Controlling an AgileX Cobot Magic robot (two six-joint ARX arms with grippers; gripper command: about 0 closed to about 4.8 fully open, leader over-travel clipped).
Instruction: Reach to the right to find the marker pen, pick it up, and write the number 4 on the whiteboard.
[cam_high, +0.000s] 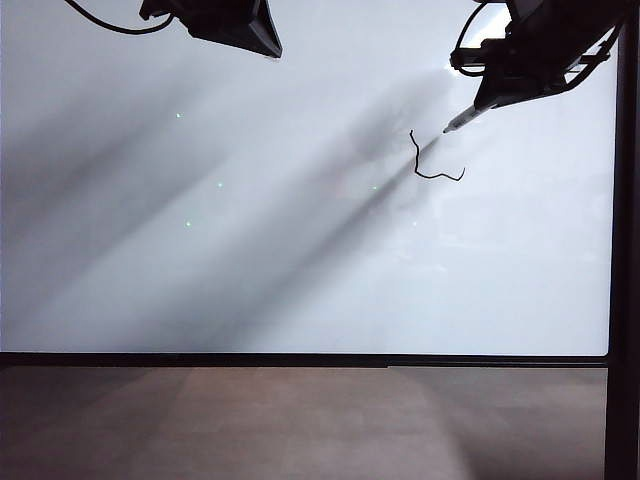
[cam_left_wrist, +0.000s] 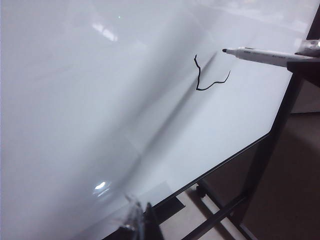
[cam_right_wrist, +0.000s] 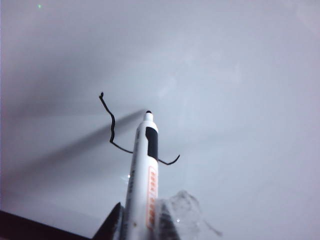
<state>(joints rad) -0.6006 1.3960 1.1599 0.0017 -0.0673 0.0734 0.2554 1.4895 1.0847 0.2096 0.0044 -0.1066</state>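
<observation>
Marker pen (cam_left_wrist: 267, 55) tip apparently just off whiteboard (cam_left_wrist: 100, 110), beside unfinished number 4 (cam_left_wrist: 207, 75)

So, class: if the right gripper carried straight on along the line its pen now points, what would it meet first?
Most likely the whiteboard. The right gripper is shut on the marker pen, whose tip aims at bare board just above the half-drawn number 4. The tip seems lifted off the surface, though depth is unclear.

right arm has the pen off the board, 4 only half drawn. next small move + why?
Probably bring the right end effector forward so the marker pen tip meets the whiteboard above and right of the L-shaped stroke, then draw downward. The number 4 lacks its vertical bar, and the tip appears to hover off the surface. The left end effector is idle.
</observation>
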